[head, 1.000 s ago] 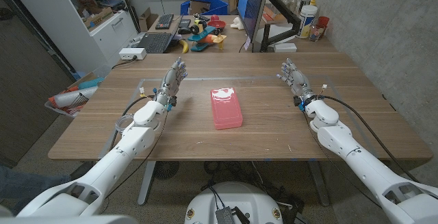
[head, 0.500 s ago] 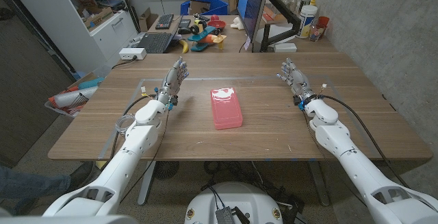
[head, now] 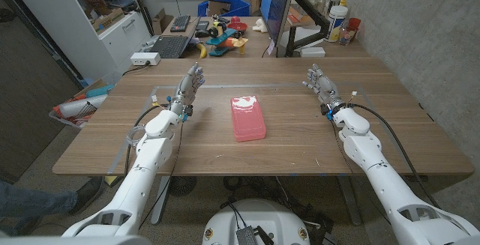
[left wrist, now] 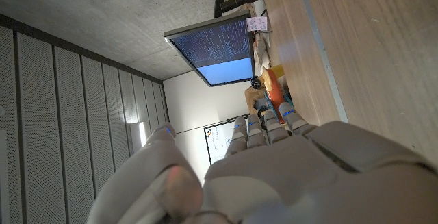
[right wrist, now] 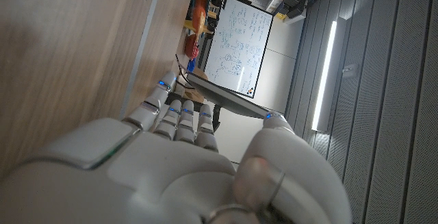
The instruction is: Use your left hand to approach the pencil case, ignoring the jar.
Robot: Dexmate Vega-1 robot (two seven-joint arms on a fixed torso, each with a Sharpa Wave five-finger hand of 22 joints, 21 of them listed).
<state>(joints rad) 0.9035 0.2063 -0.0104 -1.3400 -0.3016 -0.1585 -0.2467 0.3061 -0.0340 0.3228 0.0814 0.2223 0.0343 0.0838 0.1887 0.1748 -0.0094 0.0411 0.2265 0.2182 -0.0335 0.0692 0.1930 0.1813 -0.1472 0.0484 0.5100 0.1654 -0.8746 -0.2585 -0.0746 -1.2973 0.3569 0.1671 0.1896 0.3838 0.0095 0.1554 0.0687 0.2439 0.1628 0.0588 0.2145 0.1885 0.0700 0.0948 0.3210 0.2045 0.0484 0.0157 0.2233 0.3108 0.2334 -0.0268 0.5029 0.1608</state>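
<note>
A pink pencil case [head: 248, 118] lies closed on the wooden tabletop [head: 300, 144], near its middle, between the 2 arms; its lid hides whatever is inside. The left hand [head: 188, 90] stands on the robot's left of the case, well apart from it, fingers stretched and spread toward the far edge, grasping nothing. In the left wrist view the same hand [left wrist: 274, 176] shows its palm side, fingers straight beside the wood grain. The right hand [head: 322, 87] stands on the opposite side of the case, also well apart, fingers extended and released, with nothing in it; the right wrist view shows its palm side next to the tabletop. Past the far edge, a blue bin [head: 223, 8] sits on the floor, its contents too small to tell.
</note>
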